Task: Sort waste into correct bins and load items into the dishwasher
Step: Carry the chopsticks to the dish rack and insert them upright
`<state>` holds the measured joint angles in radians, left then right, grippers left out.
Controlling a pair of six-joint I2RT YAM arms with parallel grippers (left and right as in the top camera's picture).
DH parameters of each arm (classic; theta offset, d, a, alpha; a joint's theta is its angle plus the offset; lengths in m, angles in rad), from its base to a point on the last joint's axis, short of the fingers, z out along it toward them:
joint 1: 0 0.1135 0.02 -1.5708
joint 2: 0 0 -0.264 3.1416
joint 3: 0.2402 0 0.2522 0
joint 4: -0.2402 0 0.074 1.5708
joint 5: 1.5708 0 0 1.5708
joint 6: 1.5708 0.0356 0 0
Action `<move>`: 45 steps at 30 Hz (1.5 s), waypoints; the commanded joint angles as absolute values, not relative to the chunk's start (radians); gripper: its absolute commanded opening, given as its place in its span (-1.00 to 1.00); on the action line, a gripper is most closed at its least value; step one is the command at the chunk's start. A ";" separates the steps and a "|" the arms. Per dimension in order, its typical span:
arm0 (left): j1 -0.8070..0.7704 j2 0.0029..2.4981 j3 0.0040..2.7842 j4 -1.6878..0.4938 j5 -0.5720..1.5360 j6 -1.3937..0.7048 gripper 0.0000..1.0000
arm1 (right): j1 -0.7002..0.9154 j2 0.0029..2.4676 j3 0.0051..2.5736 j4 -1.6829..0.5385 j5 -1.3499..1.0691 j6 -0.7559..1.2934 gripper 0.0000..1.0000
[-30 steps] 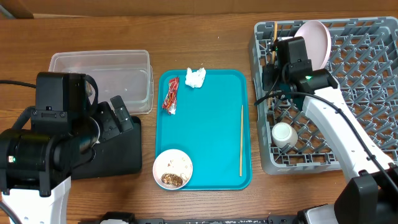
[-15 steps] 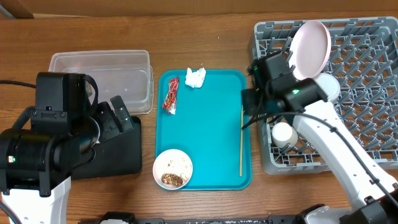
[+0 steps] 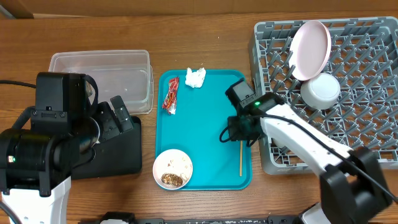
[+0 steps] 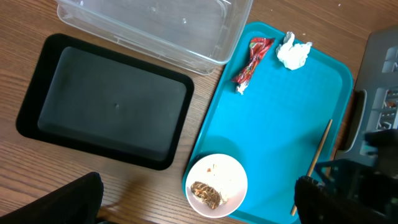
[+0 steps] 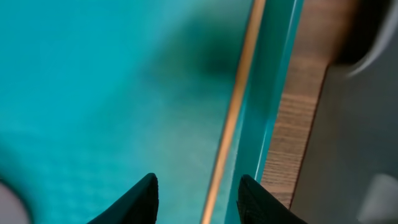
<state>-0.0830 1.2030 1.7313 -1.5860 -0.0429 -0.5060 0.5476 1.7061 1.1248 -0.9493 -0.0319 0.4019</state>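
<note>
At right edge of teal tray [image 3: 205, 124], right gripper [image 5: 200, 200] jaws released, straddling wooden chopstick [image 5: 239, 106]; left gripper [image 3: 113, 118] jaws released too, above black tray [image 4: 112, 106].

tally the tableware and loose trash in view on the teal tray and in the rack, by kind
plate: 1
bowls: 2
chopstick: 1
wrapper: 1
tissue: 1
total: 6

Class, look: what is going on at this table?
The right end effector hangs over the teal tray, jaws open either side of a chopstick, not gripping it. The left end effector is open above the black tray. A plate and a bowl stand in the rack; wrapper, tissue and scrap bowl lie on the tray.
</note>
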 commanded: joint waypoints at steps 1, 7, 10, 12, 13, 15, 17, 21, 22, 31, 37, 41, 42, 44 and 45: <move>-0.078 1.206 1.741 -1.585 -0.062 -0.520 1.00 | 0.550 1.742 1.111 -0.939 -0.047 0.428 -0.14; -0.078 1.206 1.741 -1.585 -0.062 -0.520 1.00 | 0.553 1.808 1.111 -0.923 -0.056 0.427 -0.23; -0.078 1.206 1.741 -1.585 -0.062 -0.520 1.00 | 0.561 1.837 1.111 -0.916 -0.055 0.428 -0.24; -0.078 1.206 1.741 -1.585 -0.062 -0.520 1.00 | 0.562 1.848 1.111 -0.911 -0.054 0.428 -0.31; -0.078 1.206 1.741 -1.585 -0.062 -0.520 1.00 | 0.562 1.852 1.111 -0.909 -0.054 0.428 -0.35; -0.078 1.206 1.741 -1.585 -0.062 -0.520 1.00 | 0.562 1.852 1.111 -0.909 -0.054 0.427 -0.51; -0.078 1.206 1.741 -1.585 -0.062 -0.520 1.00 | 0.562 1.852 1.112 -0.907 -0.055 0.427 -0.70; -0.078 1.206 1.741 -1.585 -0.062 -0.520 1.00 | 0.562 1.851 1.127 -0.919 -0.055 0.427 -0.92; -0.078 1.206 1.741 -1.585 -0.062 -0.520 1.00 | 0.562 1.851 1.139 -0.929 -0.055 0.427 -0.92; -0.078 1.206 1.741 -1.585 -0.062 -0.520 1.00 | 0.553 1.763 1.374 -1.051 -0.054 0.396 -0.92; -0.078 1.206 1.741 -1.585 -0.062 -0.520 1.00 | 0.450 1.661 1.564 -1.087 0.082 0.307 -0.92; -0.078 1.206 1.741 -1.585 -0.062 -0.520 1.00 | 0.342 1.649 1.599 -1.027 0.203 0.227 -0.92; -0.078 1.206 1.741 -1.585 -0.062 -0.520 1.00 | 0.308 1.652 1.597 -1.000 0.199 0.199 -0.92; -0.078 1.206 1.741 -1.585 -0.062 -0.520 1.00 | 0.257 1.664 1.593 -0.961 0.190 0.160 -0.92; -0.078 1.206 1.741 -1.585 -0.062 -0.520 1.00 | 0.237 1.672 1.590 -0.942 0.190 0.141 -0.92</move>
